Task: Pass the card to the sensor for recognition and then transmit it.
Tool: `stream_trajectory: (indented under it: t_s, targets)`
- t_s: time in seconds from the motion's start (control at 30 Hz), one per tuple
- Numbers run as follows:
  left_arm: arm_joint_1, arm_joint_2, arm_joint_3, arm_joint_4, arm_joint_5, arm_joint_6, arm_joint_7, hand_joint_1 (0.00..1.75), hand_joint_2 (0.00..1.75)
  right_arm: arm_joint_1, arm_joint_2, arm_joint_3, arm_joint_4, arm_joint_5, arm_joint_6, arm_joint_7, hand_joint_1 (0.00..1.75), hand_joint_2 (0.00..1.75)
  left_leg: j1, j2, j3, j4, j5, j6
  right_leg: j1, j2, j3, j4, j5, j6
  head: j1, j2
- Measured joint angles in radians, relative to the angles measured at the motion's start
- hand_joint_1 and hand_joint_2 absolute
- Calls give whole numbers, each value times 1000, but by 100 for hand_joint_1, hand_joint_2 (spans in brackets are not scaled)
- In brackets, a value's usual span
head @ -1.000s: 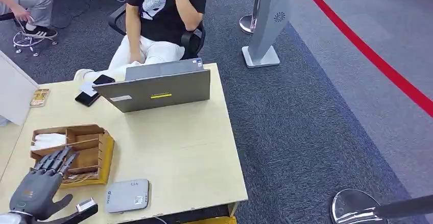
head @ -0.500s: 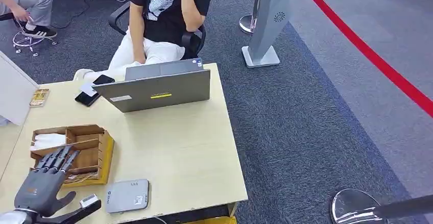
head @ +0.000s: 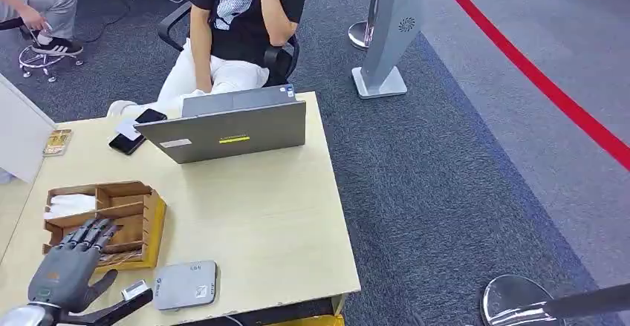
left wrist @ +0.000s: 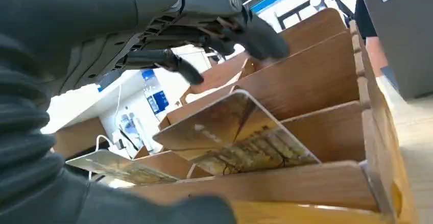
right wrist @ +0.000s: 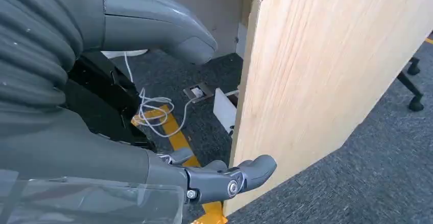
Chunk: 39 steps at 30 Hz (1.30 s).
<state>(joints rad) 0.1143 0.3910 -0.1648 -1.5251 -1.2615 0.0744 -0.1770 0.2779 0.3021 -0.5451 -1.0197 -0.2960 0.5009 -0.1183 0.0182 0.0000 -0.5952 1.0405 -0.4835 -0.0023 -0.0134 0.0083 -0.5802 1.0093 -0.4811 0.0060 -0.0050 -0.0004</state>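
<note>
Left hand (head: 65, 272), fingers spread and empty, hovered over box (head: 152, 226); advised: lower onto front card (left wrist: 237, 137), pinch its edge.

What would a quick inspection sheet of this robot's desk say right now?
Surface: pale wooden table.
Job's things: cards in wooden organizer; grey sensor beside it.
Clutter: laptop, phones.
Hands: left hand over the organizer, fingers apart, holding nothing; right hand below the table edge, holding nothing.
Cables: white cable on floor.
Surroundings: seated person, grey carpet, red line.
</note>
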Motion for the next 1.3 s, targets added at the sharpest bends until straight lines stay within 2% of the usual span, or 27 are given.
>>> stream_trajectory:
  t_s: [0.6,0.73,1.0,1.3]
  targets:
    - [-3,-1,1,-1,19,-10,-6,175,175,0,0,0,0,3,0,-2,0,175,0,0,0,0,0,0,0,0,0,0,0,0,0,0]
    - [-11,-9,9,-48,67,-1,-23,175,175,0,0,0,0,3,-3,-5,0,175,0,-1,0,0,0,0,0,-1,0,0,0,0,0,0]
    - [-181,-22,16,-221,140,-101,-4,175,175,0,0,2,2,20,-6,-8,0,175,0,-3,0,0,1,0,0,-3,1,0,1,0,0,0]
    - [-365,-5,16,-214,145,-158,40,175,175,-3,0,2,16,54,21,-11,0,175,0,-3,0,0,1,-1,0,-3,0,0,1,0,0,0]
